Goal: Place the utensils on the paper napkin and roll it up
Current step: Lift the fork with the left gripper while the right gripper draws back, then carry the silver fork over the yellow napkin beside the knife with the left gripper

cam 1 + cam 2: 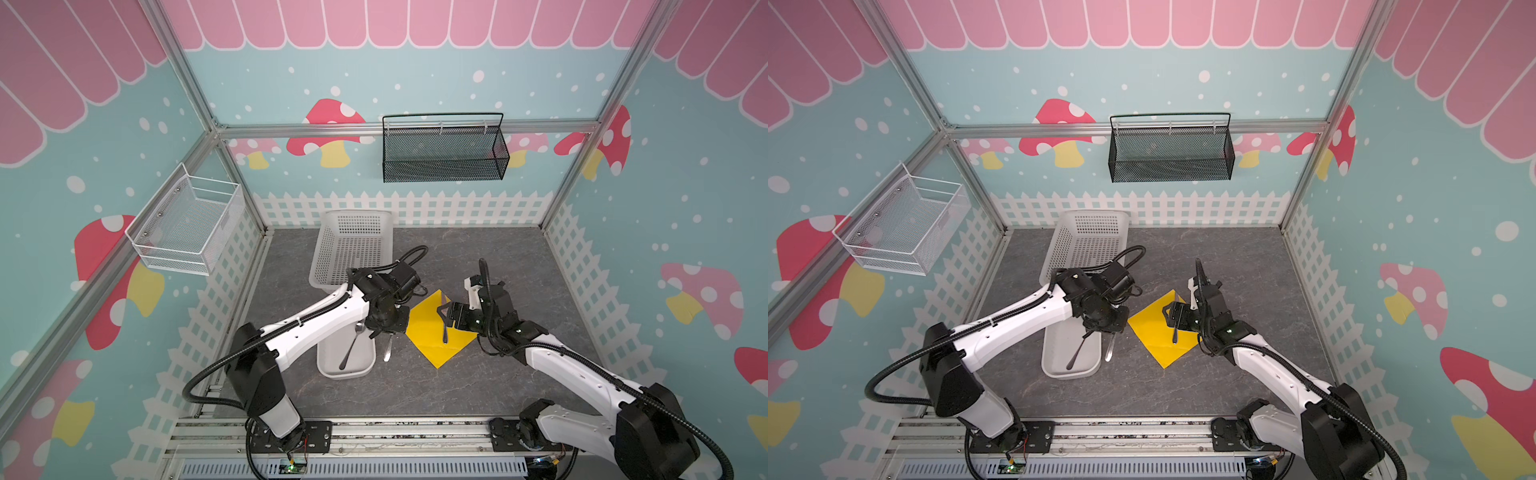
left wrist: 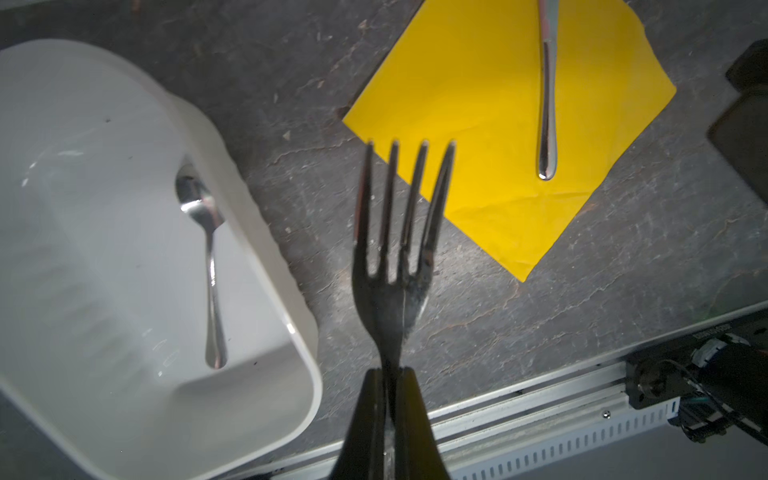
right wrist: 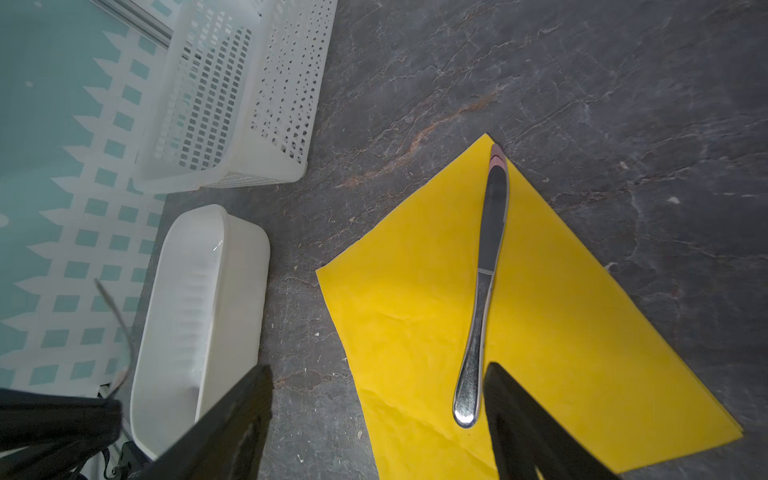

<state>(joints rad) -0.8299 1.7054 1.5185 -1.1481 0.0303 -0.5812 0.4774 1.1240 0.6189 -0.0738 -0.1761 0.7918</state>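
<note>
Left gripper (image 2: pixel 388 374) clamped on slim silver metal fork (image 2: pixel 395 257), probably airborne, between white oblong tray (image 2: pixel 104 208) at left holding silver spoon (image 2: pixel 210 257) and bright yellow paper napkin (image 3: pixel 415 332). Silver knife (image 3: pixel 484 282) lies on napkin; right gripper (image 3: pixel 376 374) spread above its handle.

Check of all four views: you find no text, label, brand, number or sign that can be read. The walls carry only pictures, and the baskets, tray, napkin and cutlery are plain. The one candidate is a short row of pale marks on the black plate (image 2: pixel 713 332) by the rail in the left wrist view. It is too blurred and small to make out.
</note>
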